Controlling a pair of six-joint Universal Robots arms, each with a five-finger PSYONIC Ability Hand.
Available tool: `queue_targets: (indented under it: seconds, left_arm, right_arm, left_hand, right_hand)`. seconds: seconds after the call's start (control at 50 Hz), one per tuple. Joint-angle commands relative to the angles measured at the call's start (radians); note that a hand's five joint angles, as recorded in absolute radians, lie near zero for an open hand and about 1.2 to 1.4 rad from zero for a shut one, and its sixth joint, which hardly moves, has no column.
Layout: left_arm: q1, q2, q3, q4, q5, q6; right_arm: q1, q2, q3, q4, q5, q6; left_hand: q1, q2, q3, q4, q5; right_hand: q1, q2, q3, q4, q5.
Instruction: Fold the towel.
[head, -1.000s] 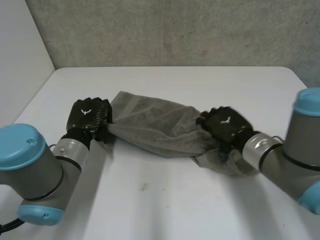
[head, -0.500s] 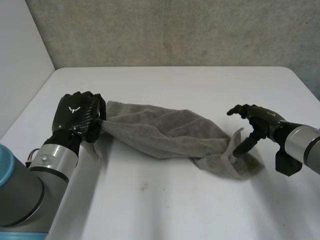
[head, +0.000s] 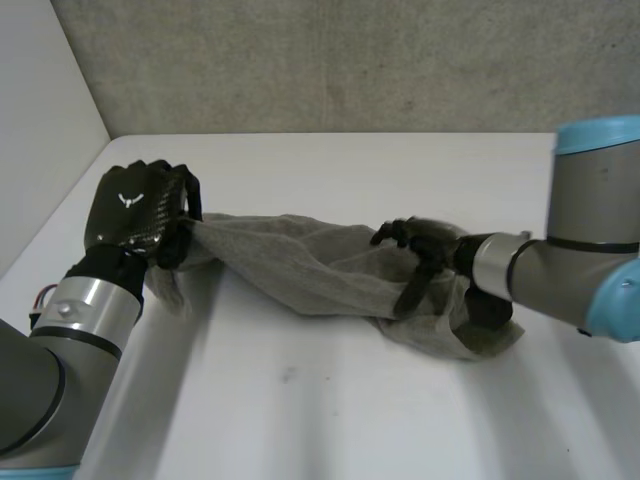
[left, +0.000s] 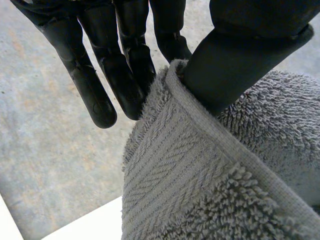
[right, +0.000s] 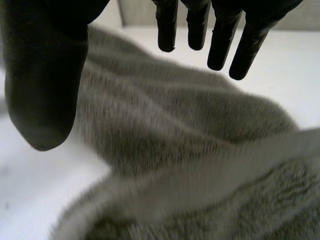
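A grey towel (head: 320, 270) lies bunched in a long band across the white table (head: 330, 420). My left hand (head: 135, 215) holds its left end lifted off the table. In the left wrist view the thumb (left: 240, 55) and fingers (left: 120, 75) pinch the towel's hemmed edge (left: 200, 165). My right hand (head: 425, 243) hovers over the towel's right part, open, fingers spread and pointing left. In the right wrist view its fingers (right: 220, 35) and thumb (right: 45, 85) stand apart above the towel (right: 190, 150), holding nothing. The towel's right end lies crumpled beneath the right wrist.
A grey wall (head: 350, 60) rises behind the table and a white panel (head: 40, 120) stands along its left side. Bare tabletop stretches in front of the towel and behind it.
My left hand has risen and moved left, pulling the towel's left end up. My right hand let go of the towel, swung out to the right, then came back over its right part.
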Motion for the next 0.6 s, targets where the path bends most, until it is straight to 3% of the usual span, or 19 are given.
queue_targets:
  seconds: [0.02, 0.16, 0.34, 0.46, 0.5, 0.52, 0.54, 0.58, 0.6]
  left_arm:
    - [0.027, 0.018, 0.012, 0.008, -0.001, -0.001]
    - [0.092, 0.027, 0.016, 0.012, 0.003, -0.001]
    - [0.16, 0.029, 0.013, 0.012, 0.068, -0.004]
    - [0.162, 0.03, 0.01, 0.012, 0.078, -0.004]
    - [0.163, 0.03, 0.009, 0.011, 0.079, -0.004]
    - [0.163, 0.03, 0.007, 0.011, 0.079, -0.004]
    - [0.163, 0.03, 0.007, 0.011, 0.079, -0.004]
    - [0.163, 0.03, 0.006, 0.011, 0.081, -0.004]
    - [0.163, 0.03, 0.006, 0.011, 0.081, -0.004]
  right_arm:
    - [0.052, 0.052, -0.034, 0.045, 0.089, -0.134]
    - [0.052, 0.063, -0.025, 0.044, 0.1, -0.186]
    - [0.052, 0.077, -0.002, 0.059, 0.11, -0.287]
    - [0.051, 0.063, 0.021, 0.067, 0.118, -0.296]
    - [0.048, 0.048, 0.04, 0.065, 0.135, -0.301]
    - [0.045, 0.034, 0.047, 0.061, 0.147, -0.306]
    - [0.045, 0.034, 0.048, 0.06, 0.147, -0.306]
    - [0.04, 0.005, 0.064, 0.054, 0.163, -0.312]
    - [0.04, 0.005, 0.064, 0.054, 0.163, -0.312]
  left_hand:
    - [0.21, 0.18, 0.18, 0.178, 0.209]
    - [0.21, 0.18, 0.18, 0.178, 0.209]
    - [0.21, 0.18, 0.18, 0.178, 0.209]
    - [0.21, 0.18, 0.18, 0.178, 0.209]
    - [0.21, 0.18, 0.18, 0.178, 0.209]
    - [0.21, 0.18, 0.18, 0.178, 0.209]
    - [0.21, 0.18, 0.18, 0.178, 0.209]
    - [0.21, 0.18, 0.18, 0.178, 0.209]
    - [0.21, 0.18, 0.18, 0.178, 0.209]
  right_hand:
    - [0.114, 0.118, 0.117, 0.106, 0.12]
    - [0.431, 0.434, 0.434, 0.423, 0.436]
    - [0.323, 0.326, 0.326, 0.315, 0.329]
    - [0.337, 0.341, 0.34, 0.329, 0.343]
    - [0.477, 0.481, 0.48, 0.469, 0.483]
    - [0.664, 0.668, 0.667, 0.656, 0.67]
    - [0.666, 0.67, 0.669, 0.658, 0.672]
    - [1.016, 1.02, 1.02, 1.009, 1.022]
    - [1.018, 1.022, 1.021, 1.01, 1.024]
